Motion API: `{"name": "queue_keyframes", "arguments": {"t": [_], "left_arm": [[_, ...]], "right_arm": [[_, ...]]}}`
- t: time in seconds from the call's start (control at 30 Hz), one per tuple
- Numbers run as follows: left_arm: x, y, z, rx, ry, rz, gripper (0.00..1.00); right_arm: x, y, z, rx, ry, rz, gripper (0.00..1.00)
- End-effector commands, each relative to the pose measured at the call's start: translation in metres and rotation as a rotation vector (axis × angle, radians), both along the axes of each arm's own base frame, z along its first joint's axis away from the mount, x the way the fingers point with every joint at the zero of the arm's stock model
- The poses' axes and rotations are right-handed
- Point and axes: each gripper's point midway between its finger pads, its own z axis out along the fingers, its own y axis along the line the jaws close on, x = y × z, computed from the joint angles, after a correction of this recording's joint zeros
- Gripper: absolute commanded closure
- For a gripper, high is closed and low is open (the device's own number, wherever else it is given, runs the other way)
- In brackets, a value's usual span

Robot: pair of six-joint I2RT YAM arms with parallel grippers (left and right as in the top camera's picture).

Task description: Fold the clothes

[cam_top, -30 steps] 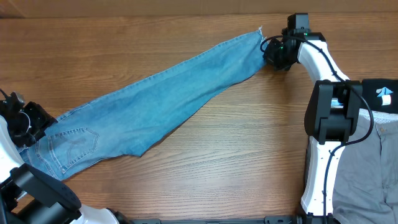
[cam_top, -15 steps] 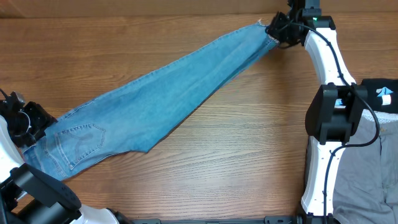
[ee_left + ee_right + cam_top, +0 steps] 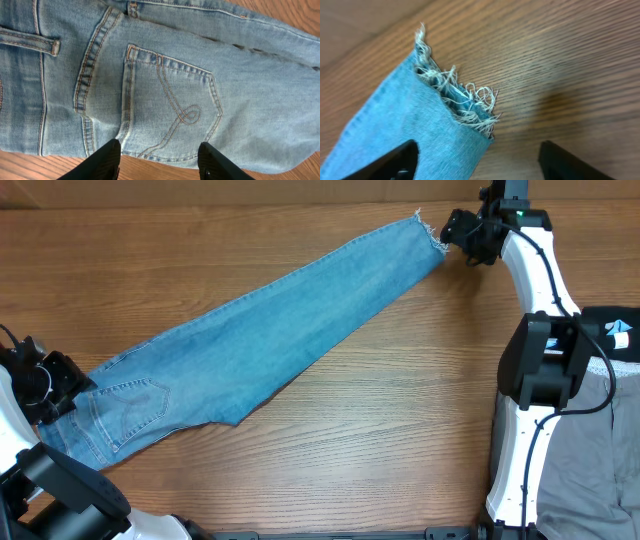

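Note:
The light-blue jeans [image 3: 270, 330] lie stretched out flat, slanting across the wooden table from the waist at lower left to the frayed hem [image 3: 428, 232] at upper right. My right gripper [image 3: 460, 232] is open just right of the hem. In the right wrist view the frayed hem [image 3: 465, 107] lies on the wood ahead of my open right gripper [image 3: 480, 162], with one finger [image 3: 395, 160] over the denim. My left gripper [image 3: 68, 388] stands open at the waist end. Bare wood shows between its fingers [image 3: 106, 161], and the stitched back pocket [image 3: 170, 110] lies just beyond them.
Grey trousers [image 3: 590, 460] lie at the table's right edge beside the right arm's base [image 3: 535, 370]. The left arm's base [image 3: 60, 490] fills the lower left corner. Bare wood [image 3: 380, 440] lies in front of the jeans.
My right gripper carried the hem up and to the right, pulling the leg straight, then opened and let it go. The left gripper has stayed at the waist.

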Motion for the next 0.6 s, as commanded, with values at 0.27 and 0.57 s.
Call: {"name": "queue_keyframes", "arguments": {"t": [0.27,0.57], "left_arm": [[0.006,-0.003,0.007,-0.015,-0.034,-0.026,0.46],[0.006,-0.003,0.007,-0.015,-0.033,-0.027,0.47]], "right_arm": [[0.004,0.058,-0.053,0.175,-0.014,0.24,0.21],[-0.023,0.045,-0.058,0.132,0.133,0.175,0.96]]}}
